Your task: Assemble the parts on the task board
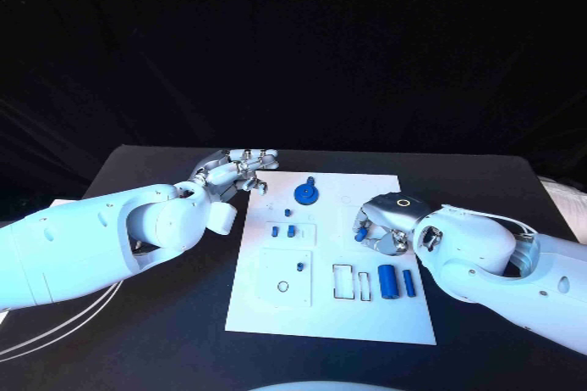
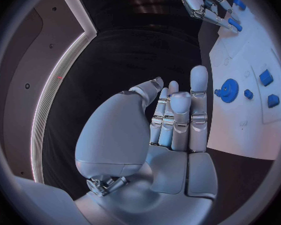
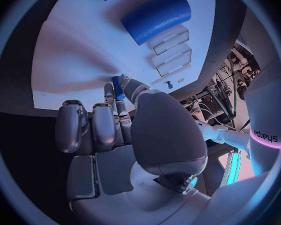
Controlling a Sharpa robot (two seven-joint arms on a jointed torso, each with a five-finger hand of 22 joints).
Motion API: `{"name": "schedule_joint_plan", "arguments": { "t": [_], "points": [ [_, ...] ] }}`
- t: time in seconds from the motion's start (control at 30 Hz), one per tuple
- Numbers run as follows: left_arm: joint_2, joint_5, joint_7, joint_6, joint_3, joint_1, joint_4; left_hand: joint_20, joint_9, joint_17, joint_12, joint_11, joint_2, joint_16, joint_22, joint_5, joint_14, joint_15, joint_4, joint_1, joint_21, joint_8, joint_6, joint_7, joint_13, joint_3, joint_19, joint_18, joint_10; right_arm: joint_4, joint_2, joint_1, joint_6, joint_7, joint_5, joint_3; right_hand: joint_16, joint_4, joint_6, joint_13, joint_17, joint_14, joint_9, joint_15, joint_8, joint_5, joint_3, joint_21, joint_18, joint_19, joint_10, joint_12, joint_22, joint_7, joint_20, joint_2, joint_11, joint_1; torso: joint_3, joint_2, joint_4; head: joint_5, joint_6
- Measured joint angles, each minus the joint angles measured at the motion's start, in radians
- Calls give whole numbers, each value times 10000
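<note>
A: where's the right hand [image 1: 382, 230]?
B: over the white board [image 1: 276, 310], pinching a small blue peg [image 3: 118, 88].
A: left hand [image 1: 232, 169]?
B: fingers together, holding nothing, just off the board's far-left corner.

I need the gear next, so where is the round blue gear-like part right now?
In the head view the gear lies on the far end of the board, near its middle, just right of the left hand, which is not touching it.

Lab: black-draped table [image 1: 147, 166], equipment rack [image 3: 231, 77]
</note>
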Motion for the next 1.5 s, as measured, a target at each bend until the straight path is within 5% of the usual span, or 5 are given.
{"name": "schedule_joint_plan", "arguments": {
  "t": [0.27, 0.83, 1.2, 1.5],
  "points": [
    [0, 0, -7, 1, 0, 0, 0, 0, 0, 1, 0, 0, 0, 0, 1, 0, 0, 0, 0, 0, 0, 0, 0, 0, 8, 0, 0, 0, 0, 0, 10, -1, -81, 3, 2, 1, 123, -55, 470, 62, 173, 0, 31, 0, 108, -209, 358, 208, 1, 165, 708, 150, 288, 72, 82, 227, -90, 228, 0, 0, -1, 1, -8],
    [-5, 0, -32, 10, -1, 0, -8, 0, 0, 2, 49, -1, 0, 0, -9, 0, 0, 0, 0, 0, 0, 0, 0, 0, 6, 0, 0, 0, 1, 201, -175, -10, -898, -28, 464, 18, 175, -51, 768, 137, 229, 0, 62, -1, 249, -295, 461, 336, 0, 287, 1162, 264, 334, 55, -9, 338, -202, 194, -1, -4, -1, -24, 8],
    [-20, 0, -60, 15, -2, 0, -19, 0, 0, -9, 49, -1, 0, 0, -9, 0, 0, 0, -2, 0, 1, 0, 0, 0, 5, -2, 0, -1, 1, 1162, -497, 220, -933, -52, 1599, 123, 175, 7, 776, 123, 228, 0, 62, -1, 255, -314, 402, 358, 0, 300, 1162, 208, 333, 46, -22, 387, -202, 142, -7, -9, -7, -38, 22],
    [27, 0, -83, 26, -2, 0, -40, 0, 1, -8, 49, -1, 0, 0, -18, 0, 0, 0, -28, 0, 1, 0, 0, 0, 4, -28, 0, -1, 1, 1599, 372, 182, -936, -1, 1873, 99, 174, 16, 774, 113, 213, 0, 62, -1, 255, -268, 391, 357, 0, 300, 1162, 184, 332, 44, -22, 386, -202, 141, -9, -13, 15, 79, -40]
  ]
}}
